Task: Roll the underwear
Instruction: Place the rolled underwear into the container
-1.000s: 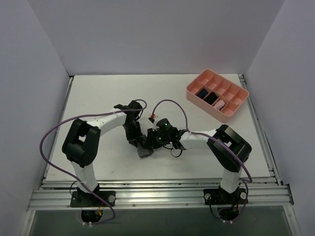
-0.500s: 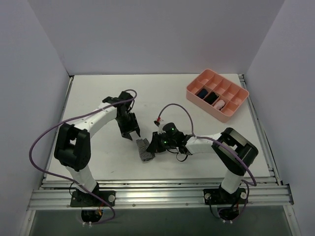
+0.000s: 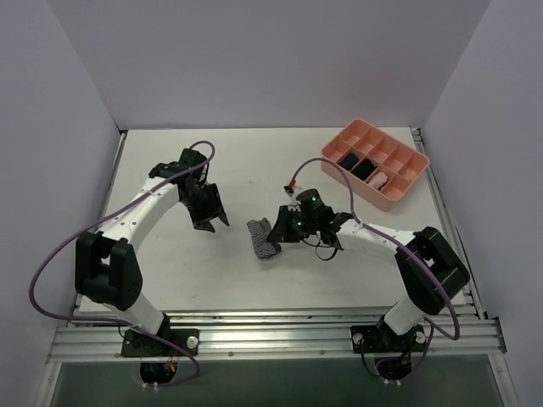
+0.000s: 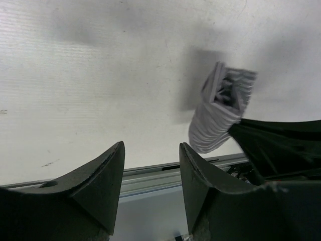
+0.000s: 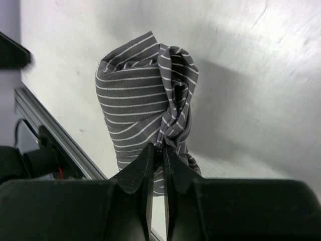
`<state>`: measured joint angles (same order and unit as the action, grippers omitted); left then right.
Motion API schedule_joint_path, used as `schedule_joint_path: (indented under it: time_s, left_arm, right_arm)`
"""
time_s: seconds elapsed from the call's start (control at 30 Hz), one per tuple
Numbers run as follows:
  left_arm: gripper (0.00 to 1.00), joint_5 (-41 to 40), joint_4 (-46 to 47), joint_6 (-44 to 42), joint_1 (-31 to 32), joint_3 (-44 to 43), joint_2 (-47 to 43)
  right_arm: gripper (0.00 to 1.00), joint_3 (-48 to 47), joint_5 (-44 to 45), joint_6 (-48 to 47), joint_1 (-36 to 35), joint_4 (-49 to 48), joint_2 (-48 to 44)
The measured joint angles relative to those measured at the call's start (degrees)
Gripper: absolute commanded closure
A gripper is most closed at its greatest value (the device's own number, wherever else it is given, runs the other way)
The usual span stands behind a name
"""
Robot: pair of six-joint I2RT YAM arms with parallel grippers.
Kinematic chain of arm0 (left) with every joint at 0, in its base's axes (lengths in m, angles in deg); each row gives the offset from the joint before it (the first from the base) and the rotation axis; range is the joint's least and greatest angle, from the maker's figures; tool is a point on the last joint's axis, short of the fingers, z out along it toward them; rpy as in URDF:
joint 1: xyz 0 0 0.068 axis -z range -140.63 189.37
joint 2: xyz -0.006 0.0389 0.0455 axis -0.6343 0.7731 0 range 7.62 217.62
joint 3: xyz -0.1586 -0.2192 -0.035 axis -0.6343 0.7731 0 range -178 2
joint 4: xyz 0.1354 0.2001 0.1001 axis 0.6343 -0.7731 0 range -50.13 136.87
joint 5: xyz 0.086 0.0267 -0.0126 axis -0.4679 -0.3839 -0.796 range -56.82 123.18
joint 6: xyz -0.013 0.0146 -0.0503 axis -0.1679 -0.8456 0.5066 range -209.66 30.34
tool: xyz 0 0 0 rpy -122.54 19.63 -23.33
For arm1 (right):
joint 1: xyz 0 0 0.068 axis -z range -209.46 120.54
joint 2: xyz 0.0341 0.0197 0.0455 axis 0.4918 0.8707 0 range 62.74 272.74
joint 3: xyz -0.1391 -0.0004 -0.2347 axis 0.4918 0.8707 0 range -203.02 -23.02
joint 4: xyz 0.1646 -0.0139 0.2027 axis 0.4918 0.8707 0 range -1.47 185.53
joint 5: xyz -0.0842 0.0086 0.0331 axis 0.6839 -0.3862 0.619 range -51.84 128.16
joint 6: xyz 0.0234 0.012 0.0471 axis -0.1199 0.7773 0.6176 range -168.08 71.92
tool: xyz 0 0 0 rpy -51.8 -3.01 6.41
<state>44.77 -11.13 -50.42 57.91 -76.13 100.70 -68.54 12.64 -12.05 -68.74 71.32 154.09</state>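
White table (image 3: 280,161), underwear (image 5: 133,100) bunched w/ pinstripes

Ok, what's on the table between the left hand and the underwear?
Nothing. In the top view, only bare white table separates the open left hand from the underwear, which the right hand pinches. The left wrist view shows the same.

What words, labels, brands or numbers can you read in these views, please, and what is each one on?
No readable text in any view. The underwear, pinched in the right claw, shows only stripes; the pink tray, the left claw and the table carry no visible lettering.
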Motion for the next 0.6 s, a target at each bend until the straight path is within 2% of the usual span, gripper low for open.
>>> schedule_joint_path:
  time_s: [0.17,0.37,0.6]
  left_arm:
    - [0.45,2.91,1.81,-0.94,0.0,3.54,-0.2]
    - [0.45,5.14,2.16,-2.08,0.0,3.72,0.31]
    - [0.45,8.81,4.2,-2.62,0.09,3.85,0.48]
  right_arm:
    - [1.0,-5.35,0.07,0.0,4.11,3.19,-1.77]
    - [1.0,-9.73,1.11,-0.02,8.96,10.45,-3.13]
    - [1.0,-23.96,8.33,-1.53,24.76,20.81,-2.71]
